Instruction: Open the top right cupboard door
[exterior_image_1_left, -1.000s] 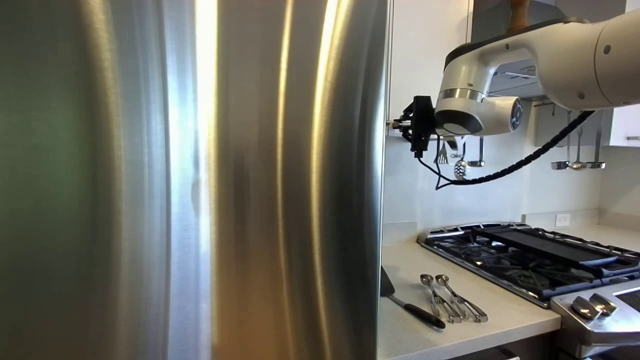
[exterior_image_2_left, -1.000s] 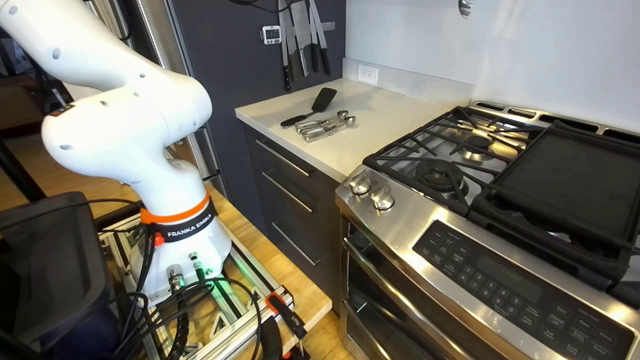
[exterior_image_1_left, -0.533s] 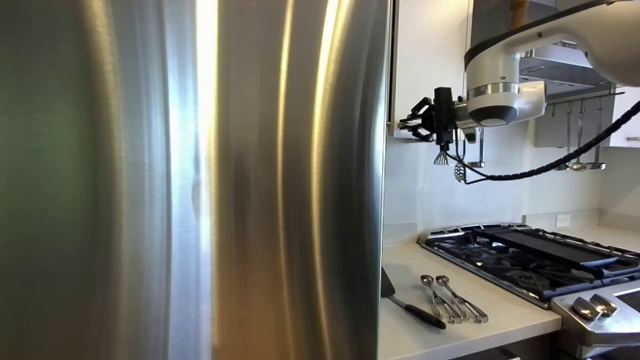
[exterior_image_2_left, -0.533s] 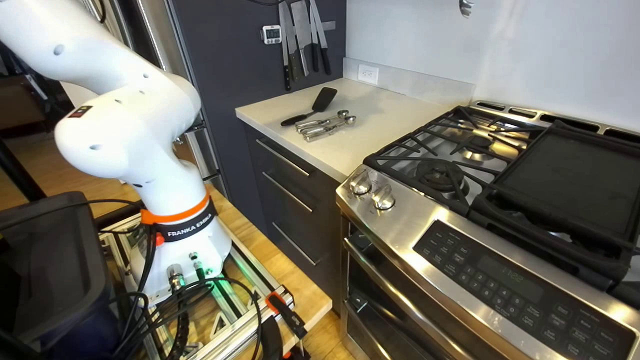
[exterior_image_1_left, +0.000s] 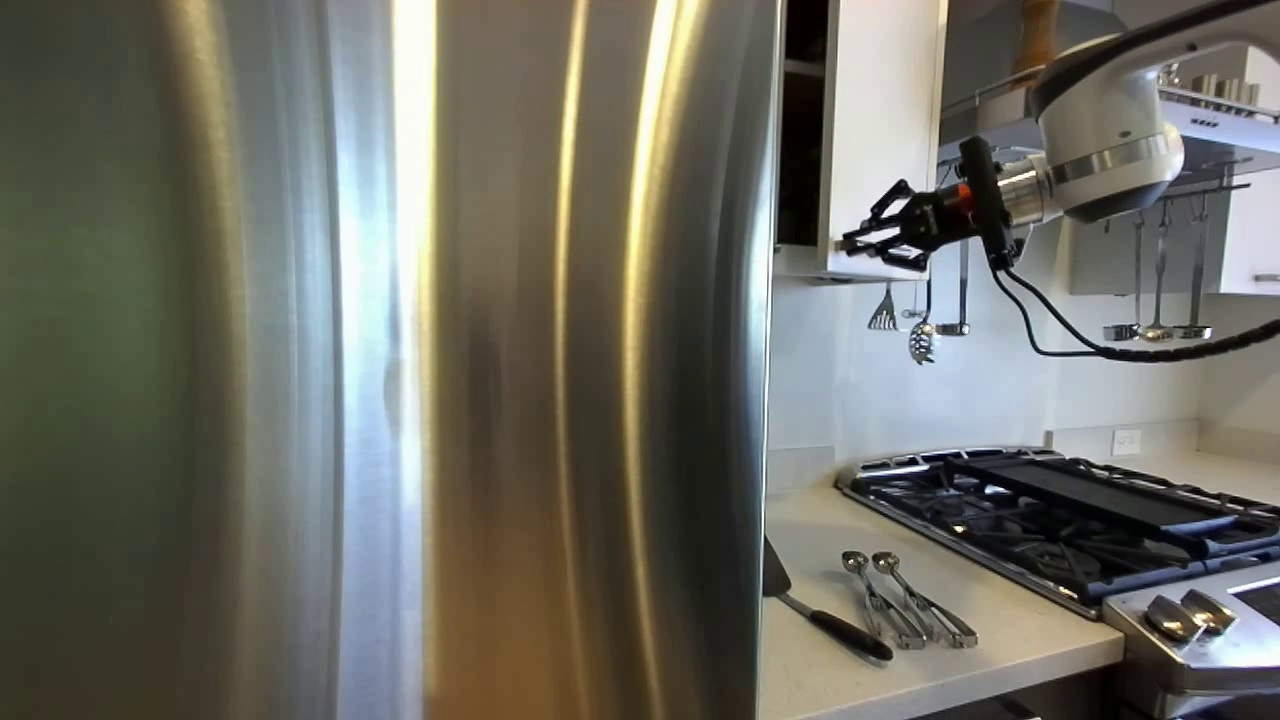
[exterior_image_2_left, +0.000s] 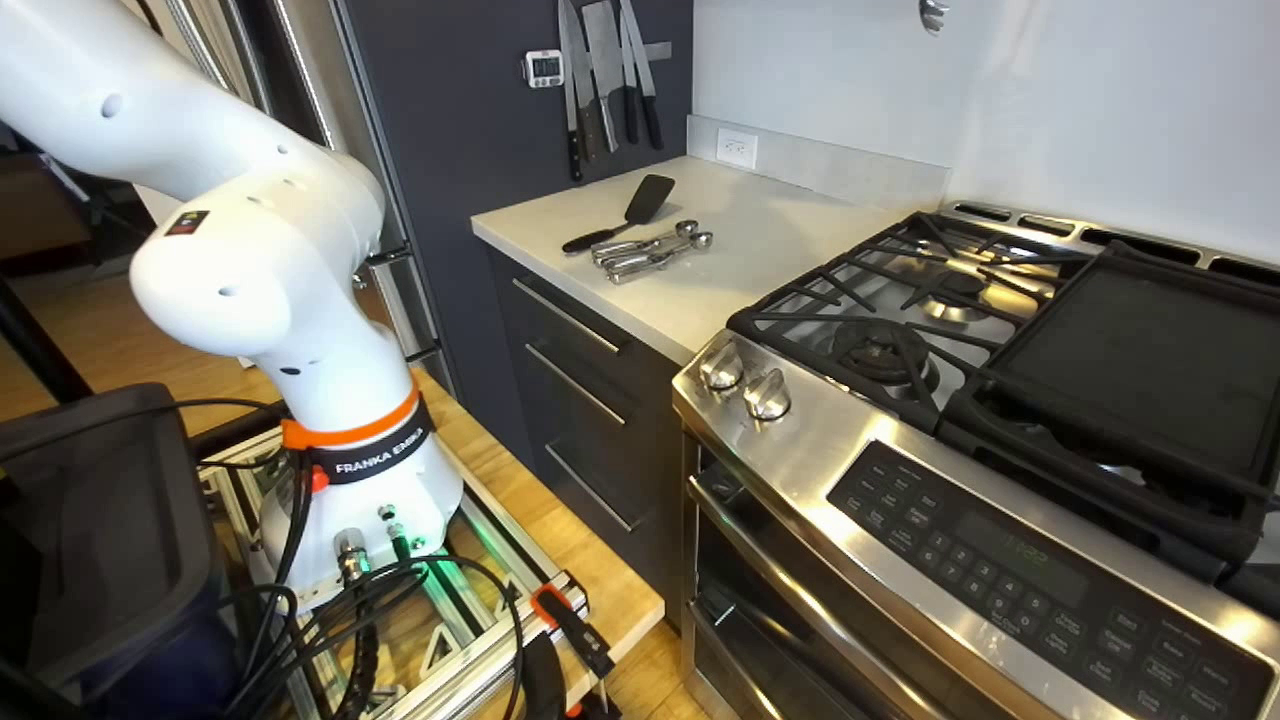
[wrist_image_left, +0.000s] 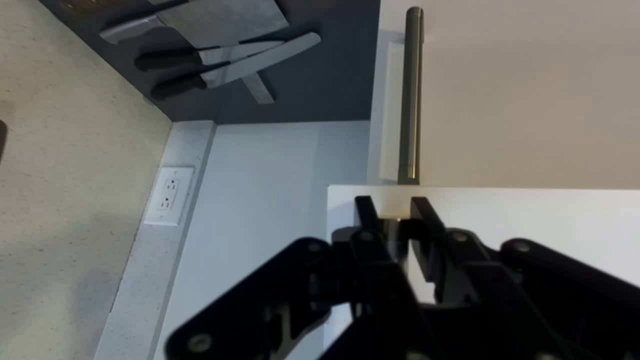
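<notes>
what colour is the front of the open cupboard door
The cupboard door is plain off-white; an exterior view shows it best.

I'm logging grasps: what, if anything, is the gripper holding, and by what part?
The gripper appears to hold the cupboard door by its metal handle.

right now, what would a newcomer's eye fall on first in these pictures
Probably the brushed-steel fridge front, filling more than the left half of an exterior view. Then, just right of it there, the pale cupboard door standing ajar, with the black pincer by its lower left corner.
</notes>
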